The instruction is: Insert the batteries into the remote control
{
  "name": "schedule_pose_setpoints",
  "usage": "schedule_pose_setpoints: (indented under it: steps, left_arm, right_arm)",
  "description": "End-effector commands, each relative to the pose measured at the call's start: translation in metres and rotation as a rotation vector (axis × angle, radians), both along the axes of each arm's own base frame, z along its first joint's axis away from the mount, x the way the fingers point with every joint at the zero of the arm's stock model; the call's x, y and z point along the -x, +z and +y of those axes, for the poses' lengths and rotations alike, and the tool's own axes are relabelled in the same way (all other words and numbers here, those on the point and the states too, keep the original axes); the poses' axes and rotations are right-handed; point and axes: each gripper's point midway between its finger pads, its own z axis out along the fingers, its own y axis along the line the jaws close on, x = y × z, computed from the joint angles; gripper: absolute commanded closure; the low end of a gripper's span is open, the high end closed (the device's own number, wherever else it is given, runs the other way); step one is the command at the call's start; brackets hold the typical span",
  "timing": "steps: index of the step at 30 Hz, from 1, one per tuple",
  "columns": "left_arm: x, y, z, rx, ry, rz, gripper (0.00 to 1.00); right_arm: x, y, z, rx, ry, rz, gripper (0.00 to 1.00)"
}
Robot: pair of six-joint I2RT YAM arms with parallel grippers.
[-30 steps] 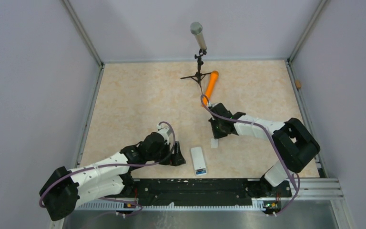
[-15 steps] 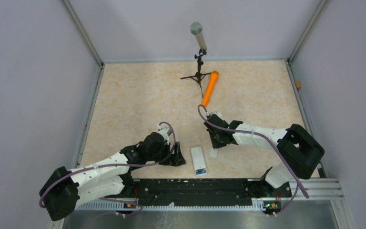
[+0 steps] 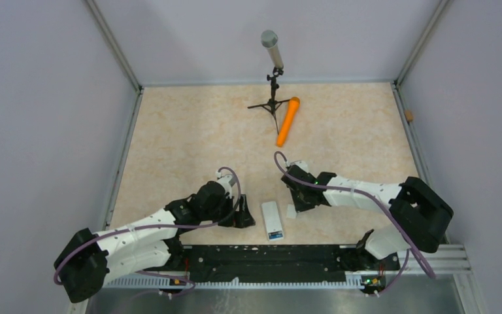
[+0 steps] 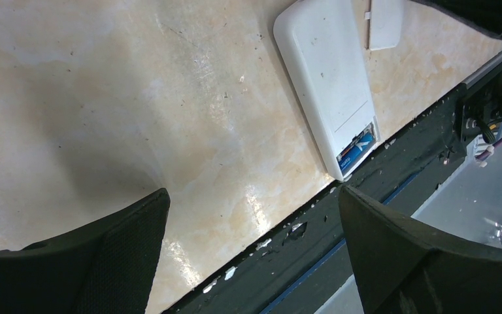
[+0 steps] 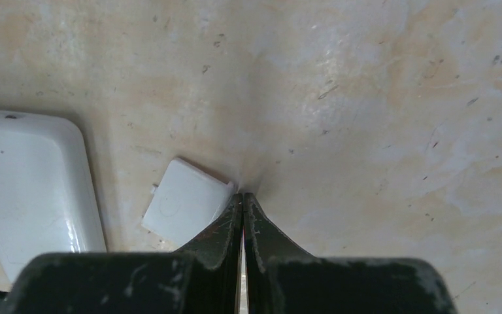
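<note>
Left wrist view: the remote (image 4: 327, 85) lies back-up, batteries (image 4: 358, 147) seemingly seated in its open bay at the near end. My left gripper (image 4: 251, 196) hangs wide open just beside it; my right gripper (image 5: 243, 196), pinched shut and empty, touches the loose cover (image 5: 186, 203), not yet fitted

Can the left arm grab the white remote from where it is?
Probably yes. The left pincer is wide open right beside the remote control, with only bare table between them. The small white cover lies on the remote's far side, out of the way.
</note>
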Motion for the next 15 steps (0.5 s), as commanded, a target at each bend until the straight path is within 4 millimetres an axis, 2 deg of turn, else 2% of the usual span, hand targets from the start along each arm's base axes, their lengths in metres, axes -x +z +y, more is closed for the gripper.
schedule_pose_setpoints:
  steps: [1, 6, 10, 13, 14, 15]
  left_arm:
    - [-0.004, 0.006, -0.006, 0.035, -0.004, -0.019, 0.01]
    - [-0.004, 0.004, -0.006, 0.031, -0.004, -0.013, 0.01]
    - [-0.004, 0.004, -0.007, 0.037, -0.007, -0.01, 0.01]
    - [-0.004, 0.005, -0.009, 0.037, -0.012, -0.009, 0.01]
    - [-0.004, 0.005, -0.009, 0.036, -0.013, -0.007, 0.01]
    - [-0.003, 0.005, -0.009, 0.037, -0.014, -0.006, 0.01]
  right_arm:
    - [0.017, 0.004, 0.009, -0.026, 0.027, 0.004, 1.0]
    - [0.025, 0.012, 0.013, -0.024, 0.052, -0.006, 1.0]
    - [0.015, 0.028, 0.005, 0.01, 0.031, -0.069, 1.0]
    - [0.012, 0.041, 0.008, 0.003, 0.055, -0.083, 1.0]
    - [0.013, 0.044, 0.012, -0.013, 0.073, -0.079, 0.98]
    - [0.014, 0.046, 0.014, -0.024, 0.089, -0.077, 0.92]
